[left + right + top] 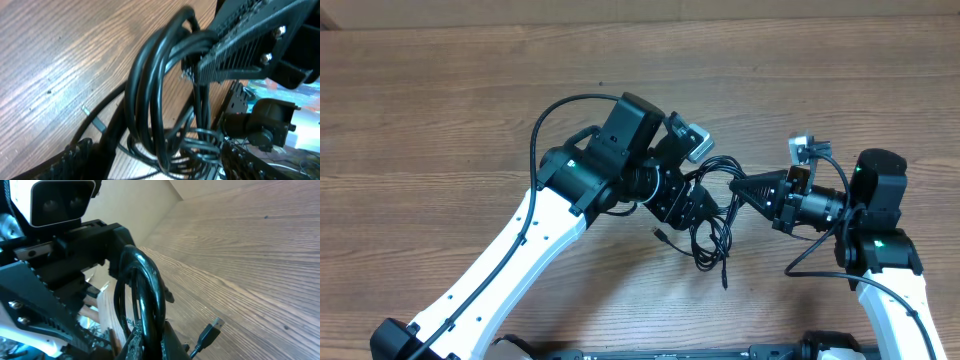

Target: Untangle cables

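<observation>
Cables (150,100) loop between left end effector's (157,162) spread fingers (75,160), pinched by right end effector (740,186).

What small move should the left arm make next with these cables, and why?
Probably close the left gripper on the loop of the cables that hangs between its open jaws. The right gripper is shut on the same bundle, so a second grip would likely let the two arms draw the loops apart.
</observation>
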`<state>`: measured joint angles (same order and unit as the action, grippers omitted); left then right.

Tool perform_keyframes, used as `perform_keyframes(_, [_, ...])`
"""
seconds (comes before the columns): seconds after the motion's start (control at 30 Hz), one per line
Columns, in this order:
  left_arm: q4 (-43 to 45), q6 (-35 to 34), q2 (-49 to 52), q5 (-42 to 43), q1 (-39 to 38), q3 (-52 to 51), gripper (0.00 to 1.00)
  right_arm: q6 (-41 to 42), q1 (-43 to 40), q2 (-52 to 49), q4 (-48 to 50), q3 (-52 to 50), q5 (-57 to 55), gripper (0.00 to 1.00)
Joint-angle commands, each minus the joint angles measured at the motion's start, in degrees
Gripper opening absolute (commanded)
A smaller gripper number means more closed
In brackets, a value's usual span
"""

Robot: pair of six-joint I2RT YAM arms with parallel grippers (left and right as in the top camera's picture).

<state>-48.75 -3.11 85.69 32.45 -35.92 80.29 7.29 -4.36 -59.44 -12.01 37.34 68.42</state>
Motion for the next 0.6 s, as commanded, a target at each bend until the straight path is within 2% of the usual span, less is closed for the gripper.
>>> perform_keyframes(0.0, [1.6, -1.53, -1.38, 0.13, -0.13, 1.53, 0.82, 3.45, 0.15, 0.07, 0.83, 1.36, 2.43, 0.04])
perform_keyframes(0.1, [2.43, -2.25, -1.38, 0.09, -0.13, 1.53, 0.83, 3.41, 0.15, 0.07, 0.94, 1.36, 2.19, 0.04])
perform_keyframes(0.2, [1.68, -3.02, -1.4, -3.85, -0.11, 1.53, 0.96, 3.43, 0.15, 0.07, 1.14, 1.36, -0.35, 0.04])
perform_keyframes(0.27, [0.92, -6.38, -1.64, -9.94, -0.11, 1.53, 1.0, 4.35, 0.15, 0.07, 1.09, 1.36, -2.27, 0.04])
perform_keyframes(0.4, [0.66, -9.42, -3.96, -17.4, -0.11, 1.57, 1.0, 6.67, 0.15, 0.07, 1.22, 1.36, -5.14, 0.04])
perform_keyframes(0.57, [1.16, -9.79, -7.98, -19.39, -0.11, 1.57, 1.0, 10.12, 0.15, 0.07, 1.49, 1.36, -8.57, 0.04])
